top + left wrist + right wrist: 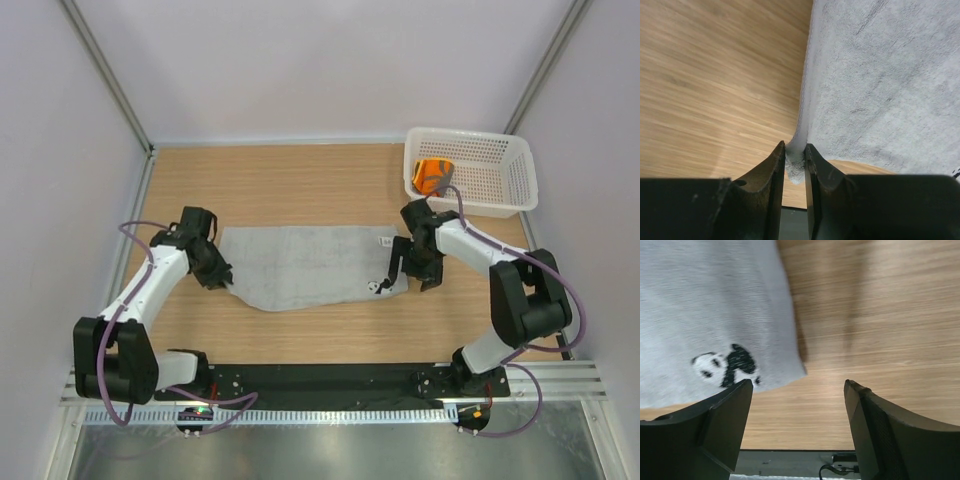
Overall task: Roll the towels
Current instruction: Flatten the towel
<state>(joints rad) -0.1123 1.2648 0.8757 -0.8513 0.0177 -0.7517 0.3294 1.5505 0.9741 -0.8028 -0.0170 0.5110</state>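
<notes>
The light-grey towel [305, 265] lies spread flat across the middle of the wooden table, with a small white tag [385, 241] at its far right corner. My left gripper [217, 275] is at its near left corner, and the left wrist view shows the gripper [795, 147] shut on a pinch of the towel's edge [880, 80]. My right gripper [412, 275] hovers at the near right corner. In its own view the gripper [798, 383] is open astride the towel's corner, beside the panda mark [727, 366]. The orange towel [433, 176] sits bunched in the basket.
A white perforated basket [468, 133] stands at the far right corner of the table. White walls with metal posts close in the sides and back. Bare wood [300, 180] shows behind the grey towel and in front of it.
</notes>
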